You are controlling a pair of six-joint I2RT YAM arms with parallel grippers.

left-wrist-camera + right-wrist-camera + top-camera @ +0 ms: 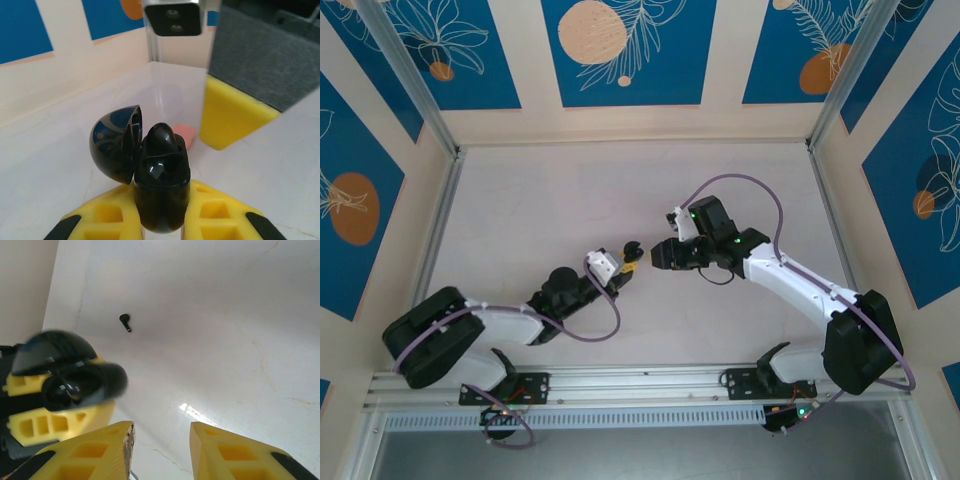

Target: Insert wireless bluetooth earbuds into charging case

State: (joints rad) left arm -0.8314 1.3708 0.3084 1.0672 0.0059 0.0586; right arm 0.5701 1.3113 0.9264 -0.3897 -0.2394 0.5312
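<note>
My left gripper (161, 202) is shut on the black charging case (161, 185), which stands upright with its lid (114, 145) swung open to the left. A rounded black earbud (163, 136) sits in the case's far slot; the near slot looks hollow. In the top view the case (631, 250) is at mid table between the left gripper (623, 268) and the right gripper (658, 256). My right gripper (162, 429) is open with nothing between its fingers, just beside the case (75, 380). Another tiny black earbud (125, 322) lies loose on the table beyond the case.
A small pink piece (183, 133) lies on the table right behind the case. One yellow finger of the right gripper (227, 117) hangs close to the case's right. The white table (550, 200) is bounded by metal rails and patterned walls.
</note>
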